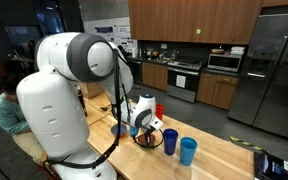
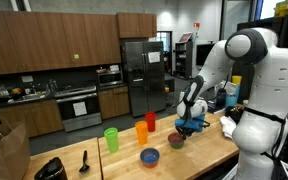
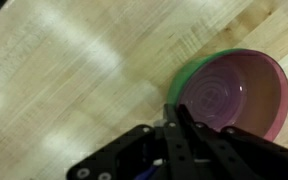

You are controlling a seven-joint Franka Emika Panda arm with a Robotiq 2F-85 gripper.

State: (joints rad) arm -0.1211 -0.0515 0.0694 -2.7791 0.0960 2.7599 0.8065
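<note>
Just beyond my fingers (image 3: 176, 118), a pink bowl sits upright inside a green bowl on the wooden surface (image 3: 64, 80). My fingers are drawn together, tips at its near rim; whether they pinch that rim I cannot tell. In an exterior view, a dark blue cup (image 1: 170, 141) and a lighter blue cup (image 1: 188, 150) stand just beside my fingers.
</note>
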